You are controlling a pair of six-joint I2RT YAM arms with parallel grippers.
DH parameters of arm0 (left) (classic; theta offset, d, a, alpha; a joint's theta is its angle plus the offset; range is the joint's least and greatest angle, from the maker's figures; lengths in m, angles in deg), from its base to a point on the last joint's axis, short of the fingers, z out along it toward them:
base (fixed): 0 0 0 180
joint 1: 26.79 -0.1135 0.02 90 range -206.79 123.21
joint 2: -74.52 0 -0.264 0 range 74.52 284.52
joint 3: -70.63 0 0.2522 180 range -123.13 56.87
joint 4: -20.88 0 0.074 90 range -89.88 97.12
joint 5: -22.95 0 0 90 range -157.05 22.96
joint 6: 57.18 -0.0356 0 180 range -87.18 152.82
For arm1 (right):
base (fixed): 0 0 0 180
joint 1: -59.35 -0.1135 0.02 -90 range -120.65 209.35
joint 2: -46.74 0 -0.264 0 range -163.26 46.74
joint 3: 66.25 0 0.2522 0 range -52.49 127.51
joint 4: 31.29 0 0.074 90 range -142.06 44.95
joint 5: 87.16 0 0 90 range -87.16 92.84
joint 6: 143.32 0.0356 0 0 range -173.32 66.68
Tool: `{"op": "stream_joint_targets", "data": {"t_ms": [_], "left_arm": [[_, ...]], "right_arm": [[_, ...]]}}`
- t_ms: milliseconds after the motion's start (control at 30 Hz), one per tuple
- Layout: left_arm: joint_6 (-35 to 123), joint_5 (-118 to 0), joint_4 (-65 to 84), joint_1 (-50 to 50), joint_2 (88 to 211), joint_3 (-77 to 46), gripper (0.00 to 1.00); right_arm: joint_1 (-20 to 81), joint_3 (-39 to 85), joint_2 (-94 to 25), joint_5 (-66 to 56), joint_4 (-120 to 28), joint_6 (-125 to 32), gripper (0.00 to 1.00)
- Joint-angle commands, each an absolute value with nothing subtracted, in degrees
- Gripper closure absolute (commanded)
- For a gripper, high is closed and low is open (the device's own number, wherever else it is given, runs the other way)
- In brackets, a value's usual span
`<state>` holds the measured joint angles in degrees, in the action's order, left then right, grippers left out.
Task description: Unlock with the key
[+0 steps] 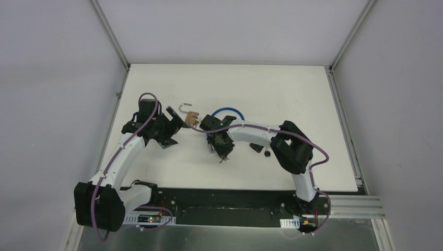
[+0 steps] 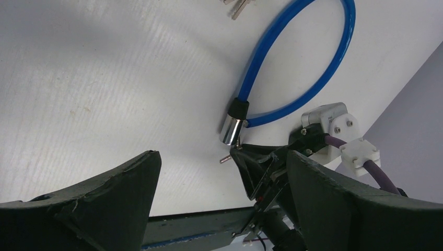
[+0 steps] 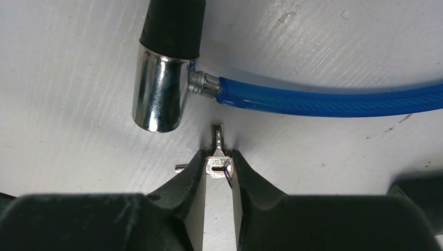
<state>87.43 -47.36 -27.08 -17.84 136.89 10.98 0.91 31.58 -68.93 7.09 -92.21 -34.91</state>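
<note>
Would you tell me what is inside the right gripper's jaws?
A small silver key, tip poking out beside the chrome lock barrel; the fingers cover its lower part.

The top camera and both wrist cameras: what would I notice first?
The bright blue cable lock curls on the white table, with its shiny metal end just ahead of the right gripper. That gripper pinches a tiny silver key. Left of the blue loop sits a small brass padlock.
</note>
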Motion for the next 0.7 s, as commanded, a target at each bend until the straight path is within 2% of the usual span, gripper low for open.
{"op": "stream_joint_targets", "data": {"t_ms": [0, 233, 667], "left_arm": [[86.6, -47.5, -25.4, -18.0, 135.7, 11.5, 0.07], [86.6, -46.3, -25.2, -17.9, 134.6, 12.1, 0.06], [85.5, -39.8, -19.3, -17.8, 134.9, 12.1, 0.01]], "right_arm": [[0.9, 32.9, -70.0, 8.6, -92.7, -35.0, 0.84], [0.9, 27.0, -62.7, 10.9, -84.2, -36.6, 0.84], [1.0, 14.3, -48.6, 8.0, -62.7, -37.3, 0.83]]}}
